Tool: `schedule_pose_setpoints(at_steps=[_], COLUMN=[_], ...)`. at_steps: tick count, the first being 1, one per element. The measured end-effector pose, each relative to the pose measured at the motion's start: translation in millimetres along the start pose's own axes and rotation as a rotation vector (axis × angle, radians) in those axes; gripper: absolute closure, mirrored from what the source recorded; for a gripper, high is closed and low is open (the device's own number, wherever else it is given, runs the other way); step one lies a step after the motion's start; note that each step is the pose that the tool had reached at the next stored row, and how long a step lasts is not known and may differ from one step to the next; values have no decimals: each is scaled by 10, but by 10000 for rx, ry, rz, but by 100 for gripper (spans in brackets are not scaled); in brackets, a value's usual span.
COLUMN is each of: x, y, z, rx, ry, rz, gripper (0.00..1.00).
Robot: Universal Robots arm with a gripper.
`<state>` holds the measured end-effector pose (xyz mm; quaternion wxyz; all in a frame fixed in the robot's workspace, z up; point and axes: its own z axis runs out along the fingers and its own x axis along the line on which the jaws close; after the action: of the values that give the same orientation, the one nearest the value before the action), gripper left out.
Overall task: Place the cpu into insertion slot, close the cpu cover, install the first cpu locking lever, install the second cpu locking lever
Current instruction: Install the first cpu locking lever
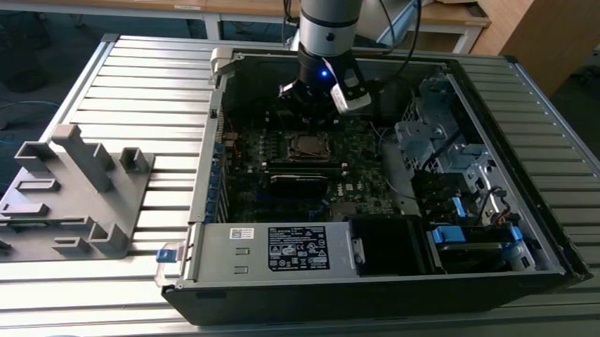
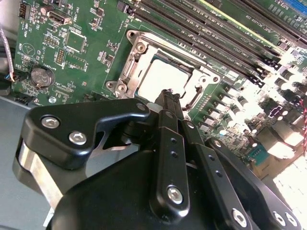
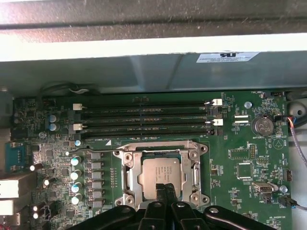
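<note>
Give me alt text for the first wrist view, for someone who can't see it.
The gripper, fingers shut together, is poised at the edge of the cpu, which lies framed by the silver cpu cover on the green motherboard. Four long black memory slots run beyond it.

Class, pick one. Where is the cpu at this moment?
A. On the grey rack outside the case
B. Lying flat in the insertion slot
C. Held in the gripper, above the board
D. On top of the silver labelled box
B: in the first wrist view the cpu lies flat inside the insertion slot, silver metal framing it, and the gripper sits at its edge without carrying it.
</note>
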<state>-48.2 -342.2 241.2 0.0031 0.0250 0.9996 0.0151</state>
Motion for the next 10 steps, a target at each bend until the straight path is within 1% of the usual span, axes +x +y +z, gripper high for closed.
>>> schedule_pose_setpoints(at_steps=[5,10], x=[0,-1], y=[2,4], z=[-43,-105], rx=[-4,-4], ry=[-2,-2], rz=[0,0], gripper=[89,89])
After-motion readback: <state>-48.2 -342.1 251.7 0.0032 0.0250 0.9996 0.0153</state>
